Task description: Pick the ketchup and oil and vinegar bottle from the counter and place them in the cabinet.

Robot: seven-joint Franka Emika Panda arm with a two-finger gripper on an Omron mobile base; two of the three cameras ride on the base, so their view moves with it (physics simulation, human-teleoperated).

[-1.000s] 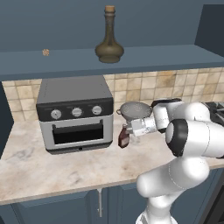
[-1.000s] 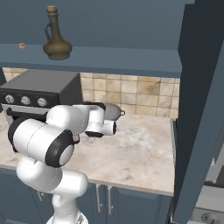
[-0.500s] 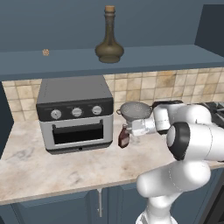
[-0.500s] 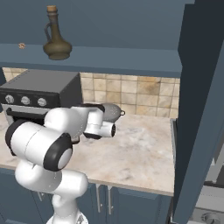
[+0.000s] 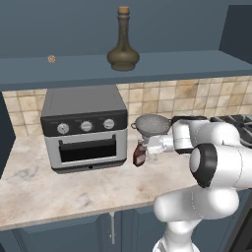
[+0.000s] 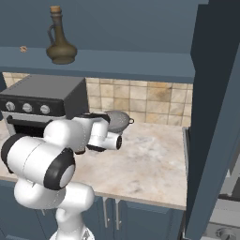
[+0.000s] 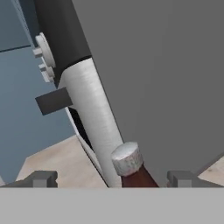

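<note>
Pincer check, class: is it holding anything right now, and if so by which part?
Nothing is held. The pincer stands open, its fingertips on either side of the ketchup bottle's neck, not closed on it.

Arm bent at the elbow, forearm reaching leftward, hand level. Gripper (image 7: 111, 179) jaws wide apart, one fingertip (image 7: 41, 178) on each side, nothing clamped.

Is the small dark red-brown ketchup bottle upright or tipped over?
Upright: the small dark red-brown ketchup bottle stands on its base on the beige marbled counter, pale cap on top, beside the grey toaster oven.
</note>
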